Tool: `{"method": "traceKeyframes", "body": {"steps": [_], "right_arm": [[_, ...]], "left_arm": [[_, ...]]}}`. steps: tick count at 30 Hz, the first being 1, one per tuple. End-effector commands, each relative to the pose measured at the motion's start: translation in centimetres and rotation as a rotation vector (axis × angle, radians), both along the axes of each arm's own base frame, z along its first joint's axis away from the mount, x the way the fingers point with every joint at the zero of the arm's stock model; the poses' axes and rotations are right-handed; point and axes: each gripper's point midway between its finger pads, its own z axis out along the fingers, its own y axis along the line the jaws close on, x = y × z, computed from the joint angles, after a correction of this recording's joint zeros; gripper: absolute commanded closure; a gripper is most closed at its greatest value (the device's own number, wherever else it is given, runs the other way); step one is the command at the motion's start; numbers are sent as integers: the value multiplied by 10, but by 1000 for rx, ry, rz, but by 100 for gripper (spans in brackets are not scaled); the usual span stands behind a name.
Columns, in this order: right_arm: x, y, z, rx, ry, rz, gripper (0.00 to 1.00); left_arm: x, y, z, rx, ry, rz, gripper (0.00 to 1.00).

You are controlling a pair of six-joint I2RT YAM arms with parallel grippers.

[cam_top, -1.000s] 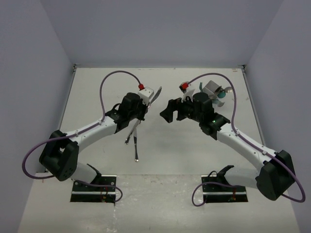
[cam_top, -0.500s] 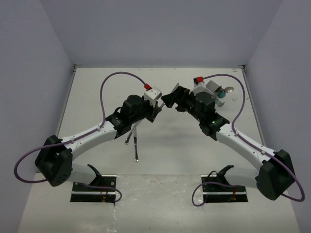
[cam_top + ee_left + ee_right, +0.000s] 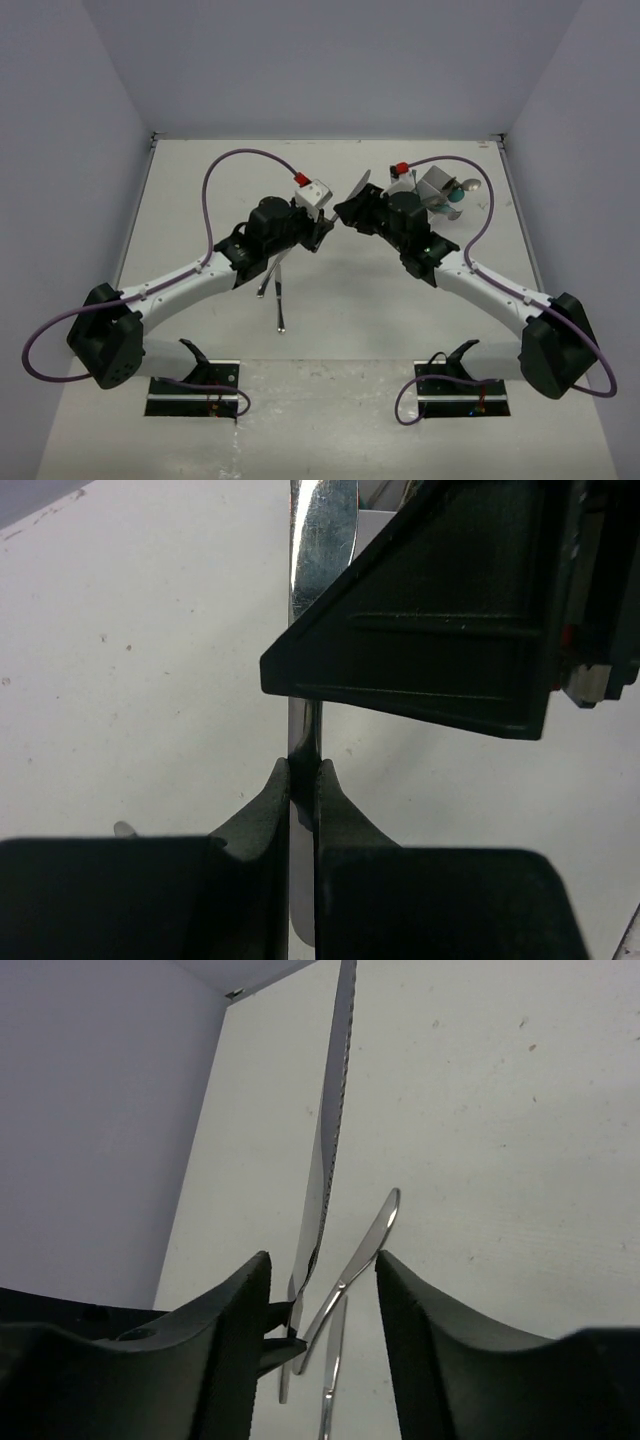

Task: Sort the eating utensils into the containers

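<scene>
Since a second ago the right arm has turned its gripper and shifted it slightly up near the middle of the overhead view, and the left arm has pushed up and to the right to meet it, so the two are nose to nose just above centre frame

The left gripper [image 3: 303, 775] is clamped hard on the narrow part of a silver knife [image 3: 335, 1090], with the serrated blade sticking out past its fingers. The right gripper [image 3: 320, 1265] has its jaws apart with the blade running between them and a gap on both sides. So it's not pinching yet, though the jaws have come in from how wide they were

Pretty sure this is a handover. The box [image 3: 430, 178] sits at the upper right, on the right arm's side, so passing the knife across makes sense. Holding it low down leaves the blade free for the other side to grab

Loose cutlery [image 3: 278, 300] lies on the table [image 3: 200, 190] under the left arm, lower left of centre, not sorted yet. A few pieces show at the box, one teal, but I can't tell which compartment
</scene>
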Motion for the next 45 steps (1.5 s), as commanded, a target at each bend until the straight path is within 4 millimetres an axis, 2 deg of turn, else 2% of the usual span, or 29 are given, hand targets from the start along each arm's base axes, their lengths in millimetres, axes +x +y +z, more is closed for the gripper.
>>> {"method": "traceKeyframes", "body": {"steps": [1, 6, 9, 13, 14, 15, 16, 17, 20, 21, 24, 27, 29, 30, 32, 33, 34, 35, 37, 38, 39, 42, 45], "right_arm": [[6, 8, 19, 28, -48, -13, 55], [3, 14, 22, 11, -78, 22, 87], [4, 14, 27, -6, -113, 39, 100], [4, 10, 33, -36, -180, 39, 100], [5, 5, 33, -54, -195, 23, 100], [5, -2, 38, -56, -216, -4, 100], [9, -13, 35, -77, -223, -62, 100], [12, -23, 37, -103, -244, -107, 100], [25, -70, 43, -162, -277, -283, 100], [30, -92, 47, -174, -289, -357, 100], [37, -163, 34, -262, -276, -630, 100], [39, -219, 26, -300, -259, -846, 100], [40, -237, 15, -346, -234, -911, 100], [42, -251, 18, -358, -237, -965, 100], [49, -260, 15, -379, -236, -1002, 100], [52, -259, 12, -393, -229, -994, 100], [57, -262, 18, -378, -249, -1010, 100], [63, -262, 12, -410, -242, -1007, 100], [74, -260, 19, -420, -264, -1008, 100], [81, -258, 8, -458, -244, -997, 100], [86, -256, 7, -460, -242, -993, 100], [86, -252, -13, -479, -199, -975, 100], [78, -245, -16, -461, -183, -958, 99]], "left_arm": [[1, -9, 43, -99, -93, -16, 100], [6, -10, 42, -93, -98, -5, 100], [7, -14, 42, -89, -112, -20, 100], [9, -15, 39, -59, -125, -31, 100], [9, -16, 38, -49, -128, -36, 97], [7, -17, 36, -44, -124, -52, 83], [6, -17, 37, -45, -122, -54, 32], [7, -16, 36, -45, -119, -44, 0], [13, -5, 30, -21, -100, 27, 0], [14, 0, 22, 3, -80, 52, 0], [22, 21, 7, 56, -59, 167, 0], [27, 43, -9, 102, -17, 286, 0], [28, 58, -23, 124, 30, 350, 0], [29, 63, -28, 126, 48, 367, 0], [29, 76, -43, 127, 108, 402, 0], [30, 81, -48, 126, 129, 417, 0], [34, 91, -51, 121, 143, 447, 0], [28, 98, -64, 138, 191, 463, 0], [30, 113, -69, 136, 214, 505, 0], [27, 121, -77, 147, 234, 535, 0], [27, 128, -81, 153, 244, 562, 0], [17, 148, -97, 195, 299, 645, 0], [2, 161, -115, 230, 361, 694, 0]]}}
